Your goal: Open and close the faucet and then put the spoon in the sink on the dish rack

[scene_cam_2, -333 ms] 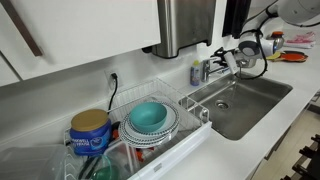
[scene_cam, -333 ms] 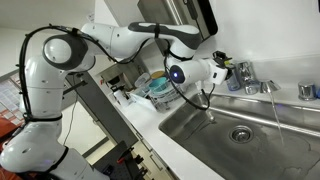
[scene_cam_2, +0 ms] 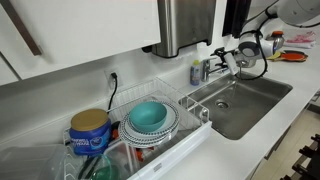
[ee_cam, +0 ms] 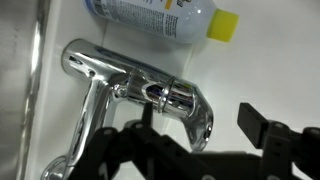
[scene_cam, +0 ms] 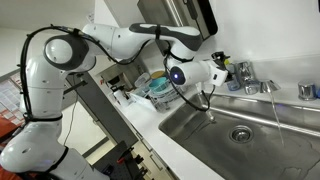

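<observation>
The chrome faucet [ee_cam: 110, 80] stands at the back rim of the steel sink [scene_cam: 205, 140], and it shows in both exterior views [scene_cam: 245, 75] [scene_cam_2: 206, 70]. My gripper [ee_cam: 200, 122] is open, its dark fingers [ee_cam: 252, 125] standing on either side of the faucet's lever tip without clamping it. From outside, the gripper [scene_cam: 222, 68] [scene_cam_2: 229, 58] hangs level with the tap. The wire dish rack [scene_cam_2: 195, 112] holds a teal bowl [scene_cam_2: 150, 116] on the counter beside the sink [scene_cam_2: 262, 100]. I cannot make out the spoon in any view.
A clear bottle with a yellow cap [ee_cam: 150, 12] stands just behind the faucet. A steel wall dispenser [scene_cam_2: 185, 25] hangs above the counter. A blue tin [scene_cam_2: 90, 132] sits at the rack's end. The sink's drain [scene_cam: 241, 132] is bare.
</observation>
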